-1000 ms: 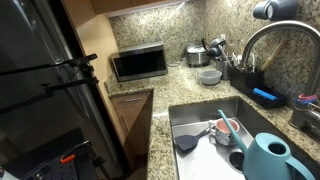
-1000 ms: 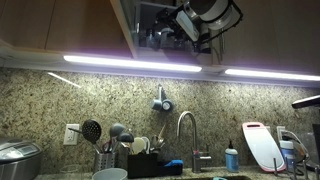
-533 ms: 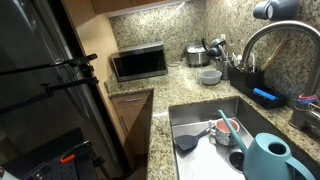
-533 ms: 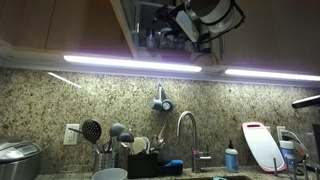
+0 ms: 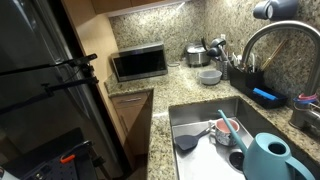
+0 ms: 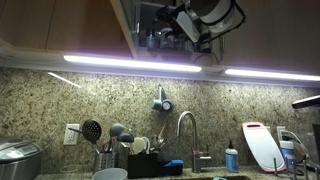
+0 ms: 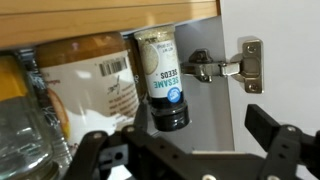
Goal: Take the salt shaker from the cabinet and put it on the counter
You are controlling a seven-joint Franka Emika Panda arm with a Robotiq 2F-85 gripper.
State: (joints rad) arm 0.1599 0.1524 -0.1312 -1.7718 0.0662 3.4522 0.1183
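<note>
A small shaker bottle (image 7: 162, 75) with a black cap and a label reading sesame seeds stands on the wooden cabinet shelf; the wrist view shows it upside down. My gripper (image 7: 185, 140) is open and empty, just in front of the bottle. The bottle's cap sits between the two fingers, nearer the left one (image 7: 95, 150). In an exterior view the gripper (image 6: 187, 20) reaches into the open upper cabinet above the light strip. The speckled granite counter (image 5: 160, 120) lies far below, around the sink.
Beside the bottle stand a large labelled jar (image 7: 90, 90) and a clear glass jar (image 7: 25, 130); the cabinet wall with a hinge (image 7: 245, 65) is on its other side. Below are a microwave (image 5: 139, 63), steel sink (image 5: 200, 125), faucet (image 5: 265, 40) and teal watering can (image 5: 270, 158).
</note>
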